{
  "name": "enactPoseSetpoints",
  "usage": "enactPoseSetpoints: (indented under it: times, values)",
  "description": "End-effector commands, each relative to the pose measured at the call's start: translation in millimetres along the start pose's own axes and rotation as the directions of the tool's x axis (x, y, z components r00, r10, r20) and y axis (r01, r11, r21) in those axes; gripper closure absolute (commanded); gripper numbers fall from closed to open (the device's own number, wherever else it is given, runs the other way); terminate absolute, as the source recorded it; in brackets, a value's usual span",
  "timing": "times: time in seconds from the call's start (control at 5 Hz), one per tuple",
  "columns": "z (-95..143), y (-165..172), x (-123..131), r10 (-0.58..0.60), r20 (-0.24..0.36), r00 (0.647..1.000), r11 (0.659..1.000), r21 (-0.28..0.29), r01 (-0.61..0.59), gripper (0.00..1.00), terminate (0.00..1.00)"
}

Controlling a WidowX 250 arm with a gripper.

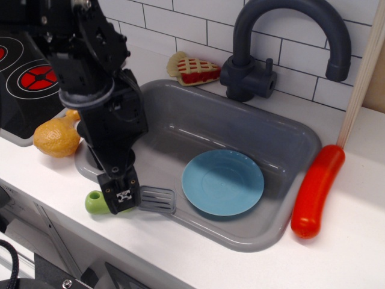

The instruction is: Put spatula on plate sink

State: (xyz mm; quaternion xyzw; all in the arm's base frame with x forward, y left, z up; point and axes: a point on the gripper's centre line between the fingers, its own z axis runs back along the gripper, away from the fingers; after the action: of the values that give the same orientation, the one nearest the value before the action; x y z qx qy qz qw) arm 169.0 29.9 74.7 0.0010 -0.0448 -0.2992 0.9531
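Black robot hand (122, 198) hangs low at the front-left rim of the rectangular grey plastic sink basin (289, 135), sitting right over the handle of the small toy spatula with chunky light-green handle and flat grey slotted blade (155, 199). Only the green butt end of the handle shows left of the hand, and the grey blade sticks out to its right; the middle of the handle is hidden behind the hand. Cannot tell whether the hand is spread or pinching the handle, since the fingertips are blocked from this angle. Spatula lies along the sink's front rim on the white tabletop (337, 253), blade end reaching towards the basin, not on the plate. Round light-blue plastic plate (223, 182) lies flat on the sink floor, just right of the blade, bare. Dark grey arched faucet (289, 36) stands at the back edge of the sink. Long red toy sausage (317, 190) lies on the tabletop along the sink's right rim. Yellow-orange toy chicken drumstick (56, 136) sits on the tabletop left of the sink, beside the arm. Toy pie slice with red lattice top (192, 68) lies behind the sink by the white tile wall. Black stovetop with red burner (36, 75) at far left.
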Motion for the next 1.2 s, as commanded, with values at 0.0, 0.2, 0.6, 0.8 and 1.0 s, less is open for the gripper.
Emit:
enactPoseSetpoints:
  times: [0.0, 0.2, 0.6, 0.8, 1.0]
  values:
    - [-14.7, 16.0, -9.9, -0.008, 0.015, 1.0, 0.999, 0.048, 0.007, 0.0, 0.0]
    - [-21.1, 15.9, -14.2, -0.014, 0.015, 1.0, 0.999, 0.046, 0.013, 0.0, 0.0]
    - [-31.6, 12.8, -18.9, 0.001, 0.01, 1.0, 0.998, 0.065, -0.002, 0.0, 0.0]
    - [-34.8, 13.1, -18.0, 0.023, 0.013, 1.0, 0.997, 0.069, -0.024, 1.0, 0.0]
    - [-35.1, 13.4, -17.2, 0.041, 0.015, 0.999, 0.997, 0.065, -0.042, 1.0, 0.0]
